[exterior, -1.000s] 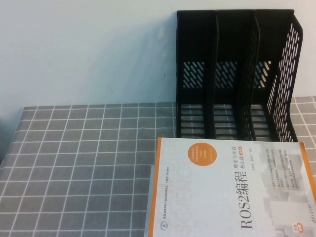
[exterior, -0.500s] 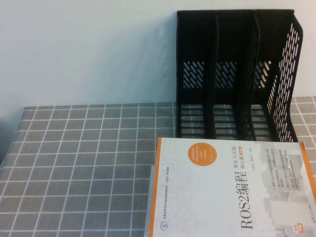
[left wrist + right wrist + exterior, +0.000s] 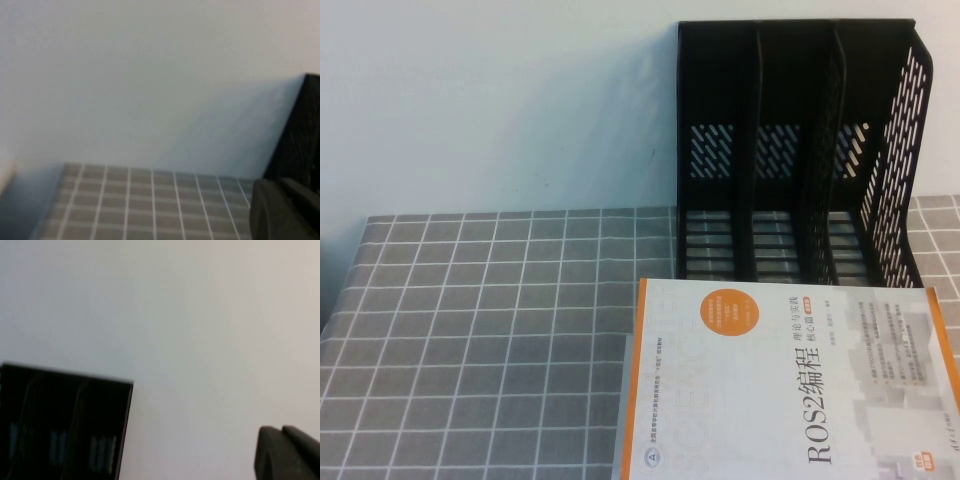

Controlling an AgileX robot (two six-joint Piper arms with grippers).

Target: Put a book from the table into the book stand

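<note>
The white-and-orange paperback book [image 3: 790,385] lay flat on the grey checked counter [image 3: 490,330], just before the black 3-slot plastic stand [image 3: 790,150]. It looked stiff, fairly heavy and glossy, best pinched at an overhanging edge. The left tool [image 3: 285,210] and right tool [image 3: 287,452] hung raised, well clear of it; both were closed.

The book [image 3: 790,385] is running off the picture's near and right edges, below the stand [image 3: 795,150]. Only a dark corner of each gripper, left [image 3: 285,210] and right [image 3: 287,452], is showing; their fingers are staying closed.

Probably an office desk: black file stand [image 3: 798,150], checked tablecloth [image 3: 490,320], plain wall [image 3: 500,100].
</note>
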